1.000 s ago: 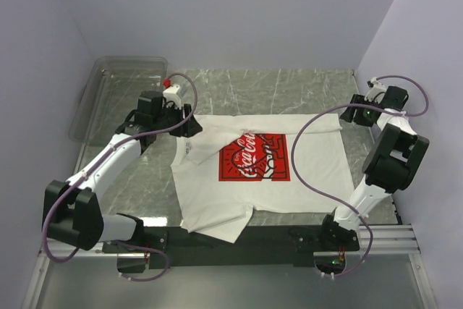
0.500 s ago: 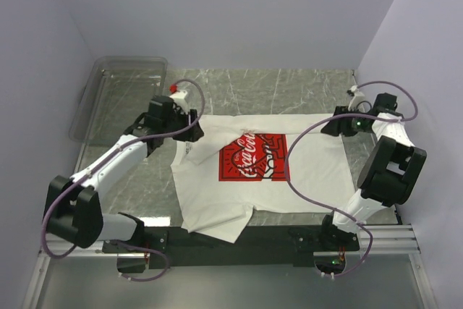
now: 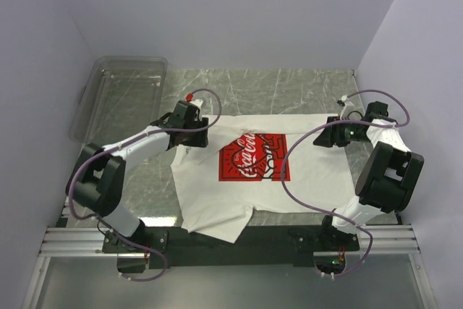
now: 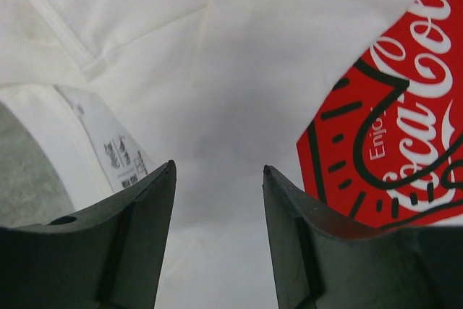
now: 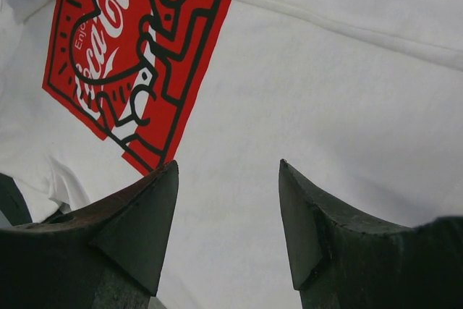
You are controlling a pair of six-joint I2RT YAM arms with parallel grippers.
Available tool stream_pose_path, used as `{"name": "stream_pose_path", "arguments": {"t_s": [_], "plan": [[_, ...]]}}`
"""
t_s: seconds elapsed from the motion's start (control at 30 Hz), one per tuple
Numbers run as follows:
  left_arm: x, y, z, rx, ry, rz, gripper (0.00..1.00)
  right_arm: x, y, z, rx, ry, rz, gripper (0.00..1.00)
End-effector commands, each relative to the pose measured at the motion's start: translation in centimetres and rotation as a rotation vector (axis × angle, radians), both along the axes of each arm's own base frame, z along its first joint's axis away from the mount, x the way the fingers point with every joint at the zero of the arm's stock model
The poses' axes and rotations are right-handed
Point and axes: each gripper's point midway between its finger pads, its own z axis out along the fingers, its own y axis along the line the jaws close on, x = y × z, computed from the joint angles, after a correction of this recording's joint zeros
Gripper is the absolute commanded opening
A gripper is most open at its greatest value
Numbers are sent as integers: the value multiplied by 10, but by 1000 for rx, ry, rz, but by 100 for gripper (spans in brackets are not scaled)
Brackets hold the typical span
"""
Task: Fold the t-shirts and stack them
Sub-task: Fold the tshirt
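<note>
One white t-shirt (image 3: 311, 179) lies spread on the marble table, its red Coca-Cola print (image 3: 255, 158) facing up and its collar to the left. My left gripper (image 3: 205, 137) hovers open over the collar end. In the left wrist view that gripper (image 4: 218, 168) has only white cloth between its fingers, with the neck label (image 4: 108, 151) to the left and the print (image 4: 394, 128) to the right. My right gripper (image 3: 320, 141) stands open above the shirt's right part. In the right wrist view it (image 5: 228, 163) is over plain white cloth, the print (image 5: 123, 48) at upper left.
A clear plastic bin (image 3: 119, 98) sits at the back left of the table (image 3: 289, 88). One sleeve (image 3: 221, 226) reaches the near edge by the black rail (image 3: 239, 236). Purple walls close in on both sides and the back.
The left gripper has come down over the shirt, and the right one has moved inward to the left. The shirt's far edge lies as before.
</note>
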Motion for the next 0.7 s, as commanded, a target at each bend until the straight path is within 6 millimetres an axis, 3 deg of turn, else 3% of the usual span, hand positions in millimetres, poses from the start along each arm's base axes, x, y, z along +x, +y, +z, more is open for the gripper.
{"name": "stream_pose_path", "arguments": {"t_s": [0.0, 0.03, 0.07, 0.13, 0.17, 0.23, 0.3, 0.33, 0.37, 0.43, 0.67], "plan": [[38, -19, 23, -43, -93, 3, 56, 0, 5, 8, -5, -42, 15, 64], [41, -25, 14, -45, -66, -18, 56, -1, 5, 8, -1, -38, 15, 64], [51, -32, 22, -55, -87, -30, 56, -1, 6, 7, 4, -35, 15, 64], [58, -38, 11, -44, -59, -43, 55, -2, 5, 6, 2, -31, 16, 64], [66, -44, 18, -56, -73, -58, 55, -2, 5, 5, 0, -31, 16, 64], [73, -48, 6, -43, -50, -64, 55, -3, 6, 4, 4, -29, 17, 64], [85, -52, 8, -30, -53, -58, 55, -3, 7, 5, 9, -29, 18, 64], [88, -50, -4, -12, -28, -53, 55, -3, 7, 4, 11, -28, 18, 64], [96, -52, 1, -8, -43, -44, 55, -2, 7, 5, 9, -32, 20, 64], [99, -53, -12, 4, -12, -46, 55, -3, 7, 5, 9, -31, 20, 64], [105, -59, -21, 6, 25, -55, 50, -3, 8, 5, 13, -32, 22, 64]]}}
